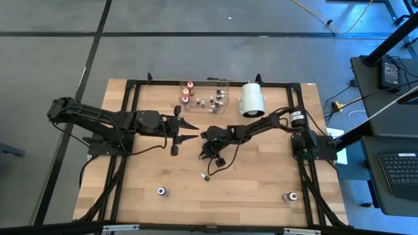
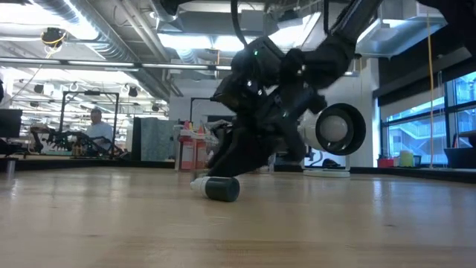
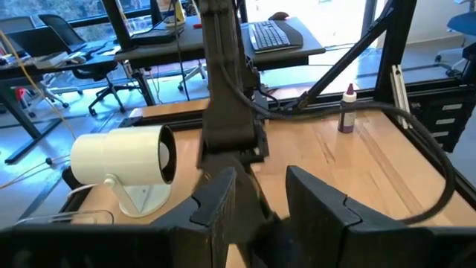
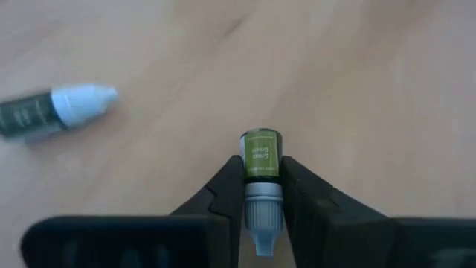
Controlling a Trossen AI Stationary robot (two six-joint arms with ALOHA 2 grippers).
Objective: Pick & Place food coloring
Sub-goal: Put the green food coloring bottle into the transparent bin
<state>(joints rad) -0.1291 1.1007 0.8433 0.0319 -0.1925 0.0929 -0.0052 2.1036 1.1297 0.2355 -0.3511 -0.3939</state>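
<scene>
While the left gripper (image 1: 191, 129) waits above the middle of the table (image 1: 261, 189) with its jaws a little apart and empty, the right gripper (image 4: 262, 195) is closed on 1 green bottle (image 4: 260, 165). Another bottle (image 4: 52, 110) lies on the wood nearby, and more bottles stand in the clear tray (image 1: 225, 87) at the far edge.

A big white cylinder-shaped lamp stands on its round base on the wooden table (image 1: 261, 183) just beside a clear plastic tray (image 1: 225, 86) (both at the far edge), while beyond the table a person (image 2: 95, 126) sits at a distant bench
</scene>
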